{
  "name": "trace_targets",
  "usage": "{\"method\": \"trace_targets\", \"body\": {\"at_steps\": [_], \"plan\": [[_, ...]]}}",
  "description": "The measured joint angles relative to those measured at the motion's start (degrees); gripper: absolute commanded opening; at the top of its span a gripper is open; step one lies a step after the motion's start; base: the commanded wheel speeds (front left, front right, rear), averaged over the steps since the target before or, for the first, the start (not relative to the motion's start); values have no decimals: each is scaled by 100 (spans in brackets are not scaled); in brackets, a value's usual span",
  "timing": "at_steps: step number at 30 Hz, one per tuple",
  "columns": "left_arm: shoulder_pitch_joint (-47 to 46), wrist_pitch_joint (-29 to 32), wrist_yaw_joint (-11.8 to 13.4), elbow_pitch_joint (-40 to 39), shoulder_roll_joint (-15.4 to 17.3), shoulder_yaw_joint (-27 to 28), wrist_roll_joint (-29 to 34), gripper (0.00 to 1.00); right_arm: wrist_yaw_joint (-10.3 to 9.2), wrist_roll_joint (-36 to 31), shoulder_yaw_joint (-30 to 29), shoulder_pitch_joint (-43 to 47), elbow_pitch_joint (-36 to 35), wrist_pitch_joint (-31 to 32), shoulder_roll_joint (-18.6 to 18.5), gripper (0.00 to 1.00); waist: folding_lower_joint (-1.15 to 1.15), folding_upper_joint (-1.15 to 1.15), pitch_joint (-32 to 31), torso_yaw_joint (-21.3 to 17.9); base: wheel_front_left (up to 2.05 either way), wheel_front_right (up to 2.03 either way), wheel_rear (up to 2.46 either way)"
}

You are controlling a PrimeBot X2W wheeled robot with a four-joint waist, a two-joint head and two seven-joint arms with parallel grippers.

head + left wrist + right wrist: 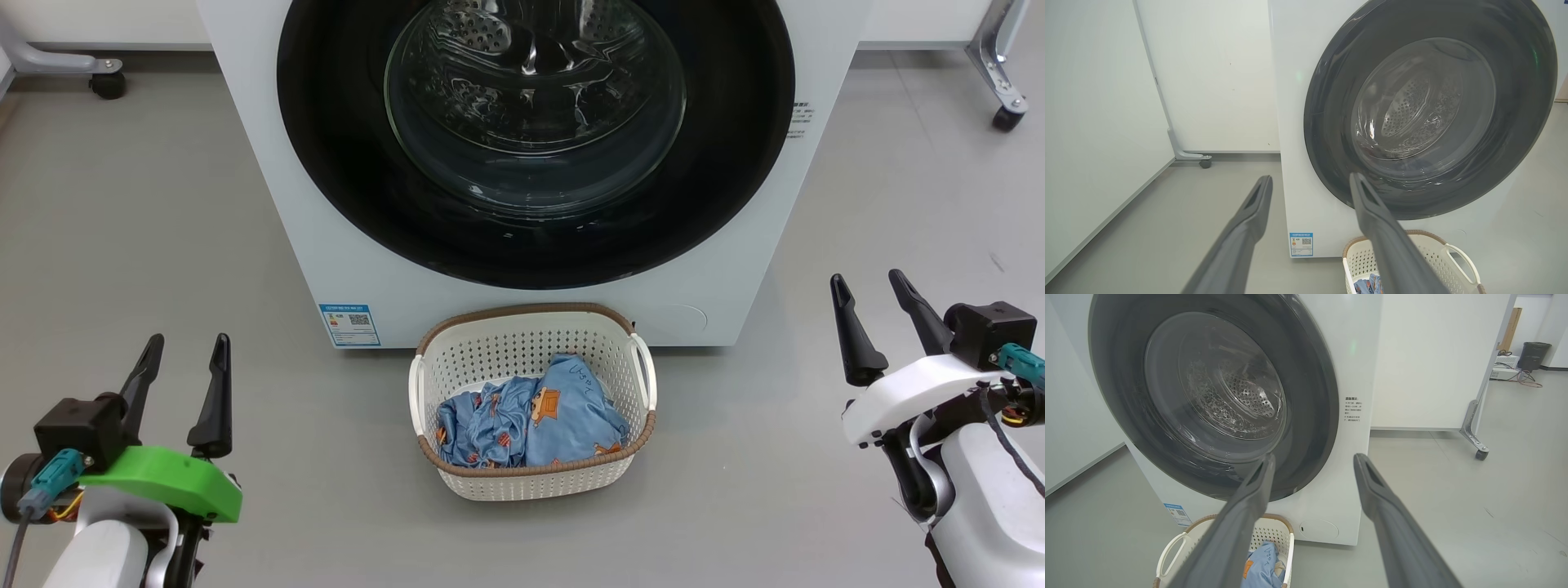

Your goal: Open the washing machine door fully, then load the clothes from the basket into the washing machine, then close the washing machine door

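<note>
Left end effector: fingers spread wide with nothing between them, held level well above the floor to the left of the basket. Right end effector: also wide and empty, out to the right and a little nearer the machine. Both point at the washer front. I read this as a ready stance, with an arm parked on each side so the middle lane is free.

Basket: on the floor between the two arms, its far rim just beside the foot of the washing machine, directly below the door. The spot makes sense, since it gives a short lift from basket to drum.

Clothes: one crumpled blue bundle, lying low in the near half of the basket. Nothing hangs over the rim.

Door: shut, flush with the white front. The steel drum shows through the glass, and no blue fabric is visible inside.

Judgement: the opening step has not started. I cannot make out a handle or the hinge side, so whichever arm goes first must find the door's free edge. The door's lower edge looks higher than the basket rim, so the swing should clear it, though I can't be sure from here.
</note>
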Motion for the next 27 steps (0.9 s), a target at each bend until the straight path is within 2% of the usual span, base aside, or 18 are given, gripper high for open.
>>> {"method": "trace_targets", "body": {"at_steps": [16, 27], "plan": [[-2, 0, 0, -34, 58, -91, 3, 100, 10, -2, -36, -1, 8, 0, 3, 100, 0, 0, 41, 2, 2, 2, -4], [-14, 0, 0, -25, 58, -88, 3, 100, 19, -2, -92, -1, 34, 0, 19, 100, 0, 0, 82, 19, 29, 29, -57]]}}
